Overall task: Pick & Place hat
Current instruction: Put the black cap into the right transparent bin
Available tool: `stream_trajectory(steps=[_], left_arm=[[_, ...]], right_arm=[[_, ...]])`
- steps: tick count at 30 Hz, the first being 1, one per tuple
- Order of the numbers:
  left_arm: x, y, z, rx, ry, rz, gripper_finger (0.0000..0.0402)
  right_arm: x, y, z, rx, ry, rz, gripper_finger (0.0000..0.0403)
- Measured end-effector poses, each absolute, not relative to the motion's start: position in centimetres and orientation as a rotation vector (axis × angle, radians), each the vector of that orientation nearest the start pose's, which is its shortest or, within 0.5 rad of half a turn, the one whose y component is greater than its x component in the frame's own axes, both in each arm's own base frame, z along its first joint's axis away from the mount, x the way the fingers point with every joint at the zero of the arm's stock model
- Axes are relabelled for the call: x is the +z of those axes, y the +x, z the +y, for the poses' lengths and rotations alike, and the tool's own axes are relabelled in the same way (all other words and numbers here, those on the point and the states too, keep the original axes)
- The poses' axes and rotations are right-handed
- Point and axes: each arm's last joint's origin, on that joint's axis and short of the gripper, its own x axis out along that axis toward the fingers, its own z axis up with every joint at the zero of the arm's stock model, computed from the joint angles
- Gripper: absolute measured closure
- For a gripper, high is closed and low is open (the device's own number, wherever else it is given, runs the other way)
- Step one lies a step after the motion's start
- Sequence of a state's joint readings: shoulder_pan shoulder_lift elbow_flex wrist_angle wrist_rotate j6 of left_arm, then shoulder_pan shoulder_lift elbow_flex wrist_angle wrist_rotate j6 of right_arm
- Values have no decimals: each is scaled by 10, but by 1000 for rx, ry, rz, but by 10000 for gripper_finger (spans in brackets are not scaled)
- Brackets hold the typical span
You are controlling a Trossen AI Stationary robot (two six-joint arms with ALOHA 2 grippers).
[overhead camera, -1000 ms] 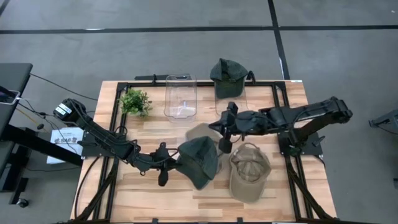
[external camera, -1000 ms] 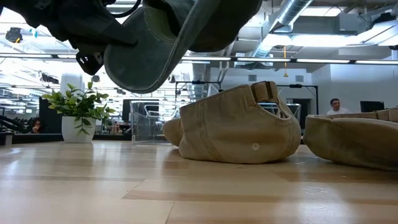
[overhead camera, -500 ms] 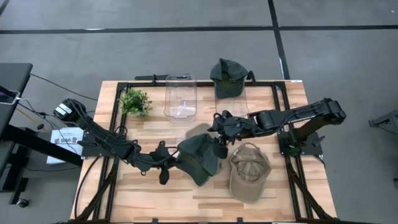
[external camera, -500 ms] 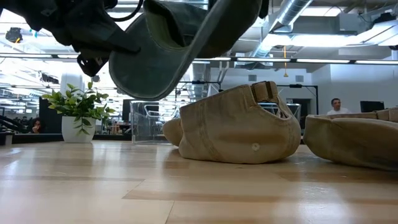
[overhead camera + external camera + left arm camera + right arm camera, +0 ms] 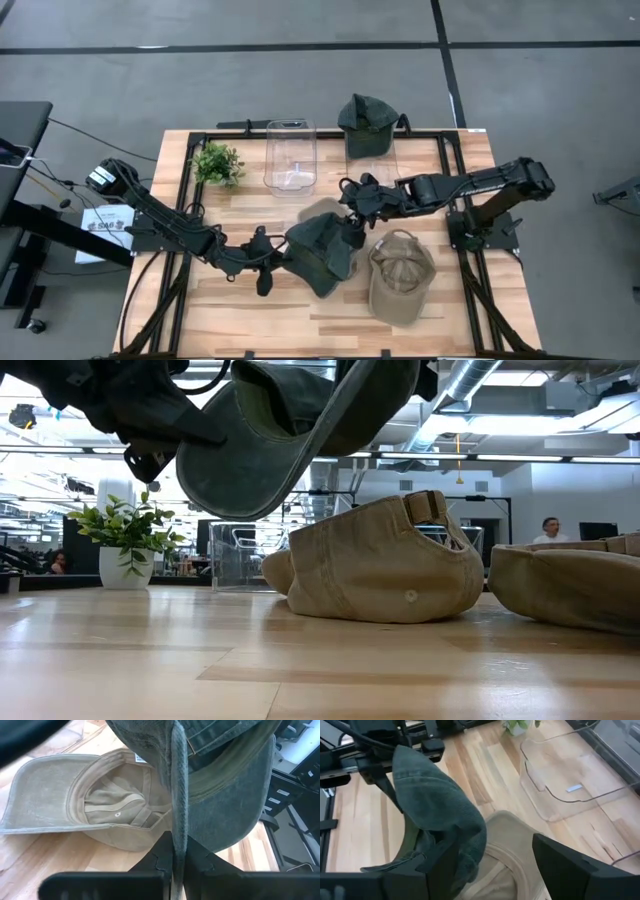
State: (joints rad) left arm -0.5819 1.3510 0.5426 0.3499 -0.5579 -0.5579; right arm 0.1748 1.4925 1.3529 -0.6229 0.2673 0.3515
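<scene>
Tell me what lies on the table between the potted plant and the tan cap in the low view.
In the low view, a clear plastic bin stands between the potted plant and the tan cap, farther back on the table.

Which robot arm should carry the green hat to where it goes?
Probably the left. Its hand is already shut on the green hat, lifted off the table. The right hand is open beside it, holding nothing.

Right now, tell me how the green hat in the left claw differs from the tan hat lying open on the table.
The green hat is dark green; the tan hat is khaki. The green hat hangs off the table, pinched by its brim in the left claw; the tan hat lies on the wood, inside up, ungripped. Both are brimmed caps.
</scene>
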Motion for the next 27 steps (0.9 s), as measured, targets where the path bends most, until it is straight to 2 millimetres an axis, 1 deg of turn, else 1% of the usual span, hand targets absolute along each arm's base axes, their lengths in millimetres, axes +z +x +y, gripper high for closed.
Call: stream_trajectory(steps=[5, 12, 14, 17, 19, 20, 22, 25, 26, 27], left_arm=[[185, 224, -129, 92, -303, 371, 386], [187, 225, -129, 87, -315, 355, 386], [187, 225, -129, 86, -317, 353, 386], [187, 225, -130, 85, -320, 348, 386], [188, 225, -130, 85, -322, 346, 386], [188, 225, -130, 85, -321, 346, 386], [188, 225, -130, 87, -322, 343, 386], [188, 225, -129, 88, -323, 341, 384], [188, 225, -129, 92, -322, 339, 381], [188, 225, -129, 98, -320, 336, 377]], right_arm=[[324, 317, 53, -203, 170, 723, 159], [310, 329, 57, -199, 165, 742, 159], [310, 334, 58, -195, 171, 718, 160], [309, 335, 57, -200, 171, 717, 174], [308, 335, 55, -206, 172, 723, 199], [308, 336, 55, -208, 173, 721, 217], [308, 336, 54, -207, 177, 714, 266], [308, 337, 54, -188, 156, 716, 364], [309, 337, 54, -174, 145, 716, 382], [309, 337, 55, -164, 149, 717, 388]])
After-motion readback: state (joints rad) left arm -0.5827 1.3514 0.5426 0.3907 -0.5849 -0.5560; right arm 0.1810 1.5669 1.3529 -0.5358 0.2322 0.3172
